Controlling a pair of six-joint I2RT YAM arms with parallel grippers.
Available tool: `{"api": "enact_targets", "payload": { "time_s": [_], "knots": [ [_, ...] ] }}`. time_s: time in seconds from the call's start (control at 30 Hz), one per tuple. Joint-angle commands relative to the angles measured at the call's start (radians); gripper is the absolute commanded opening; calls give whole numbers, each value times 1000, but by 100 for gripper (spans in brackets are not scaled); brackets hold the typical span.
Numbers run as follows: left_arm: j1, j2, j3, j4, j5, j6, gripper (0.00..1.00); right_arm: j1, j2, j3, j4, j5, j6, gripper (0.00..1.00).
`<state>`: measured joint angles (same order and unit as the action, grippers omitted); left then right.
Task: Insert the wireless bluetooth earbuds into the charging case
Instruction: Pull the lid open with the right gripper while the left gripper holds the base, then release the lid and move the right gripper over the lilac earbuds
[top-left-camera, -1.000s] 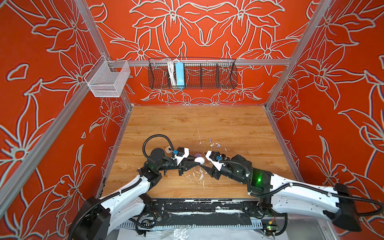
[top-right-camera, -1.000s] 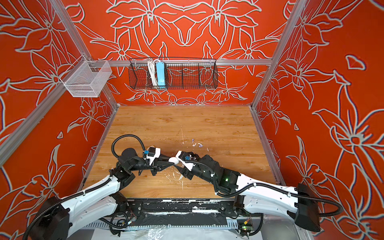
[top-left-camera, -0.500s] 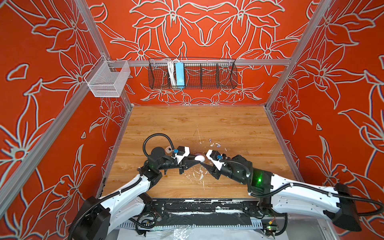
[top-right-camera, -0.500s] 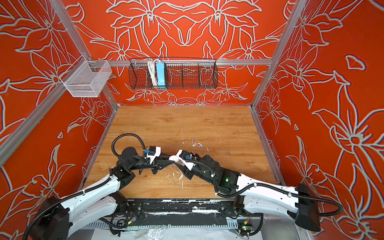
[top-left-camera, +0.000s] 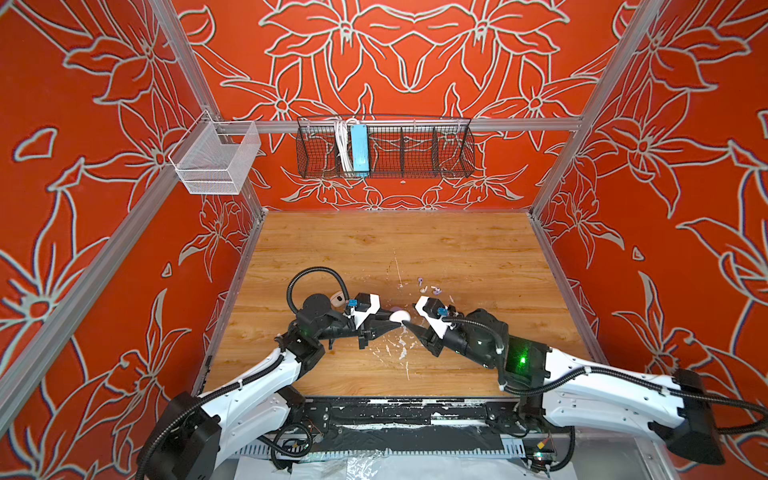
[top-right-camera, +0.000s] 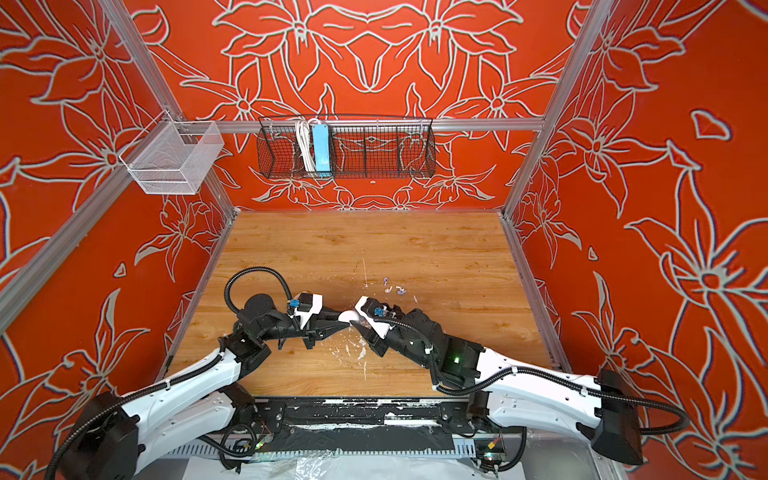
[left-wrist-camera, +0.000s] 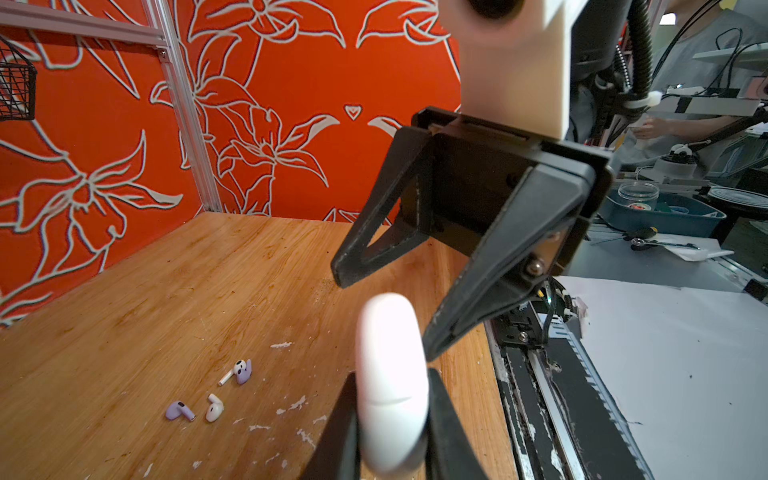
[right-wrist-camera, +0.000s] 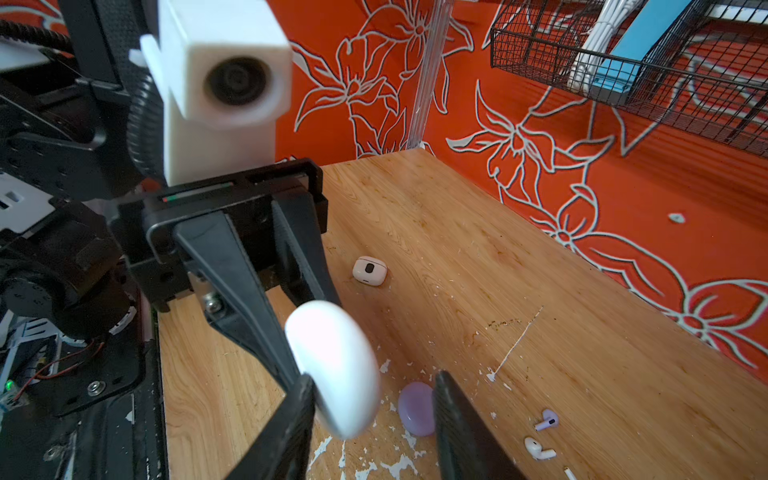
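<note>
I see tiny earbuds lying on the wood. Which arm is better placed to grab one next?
Probably the right. The left gripper is shut on the white case, so it is busy. The right gripper has open jaws gripping nothing, and the earbuds lie closer to that arm.

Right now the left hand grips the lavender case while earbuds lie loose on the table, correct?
No: the left hand grips a white case, as the left wrist view shows; the lavender case lies on the table. Earbuds do lie loose there.
</note>
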<state>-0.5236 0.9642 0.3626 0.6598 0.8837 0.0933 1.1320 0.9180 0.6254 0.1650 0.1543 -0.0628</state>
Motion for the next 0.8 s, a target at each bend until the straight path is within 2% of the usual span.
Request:
{"api": "enact_targets", "payload": {
  "time_s": [0.0,0.6,0.77],
  "knots": [
    [-16,4,18,11,72,25,0,-6,6,43,10,78,32,48],
    [-32,-1,24,-22,64,52,0,-7,-4,53,8,144,66,47],
    [-31,14,18,-1,10,28,0,-7,-22,74,-26,154,96,56]
  ]
}}
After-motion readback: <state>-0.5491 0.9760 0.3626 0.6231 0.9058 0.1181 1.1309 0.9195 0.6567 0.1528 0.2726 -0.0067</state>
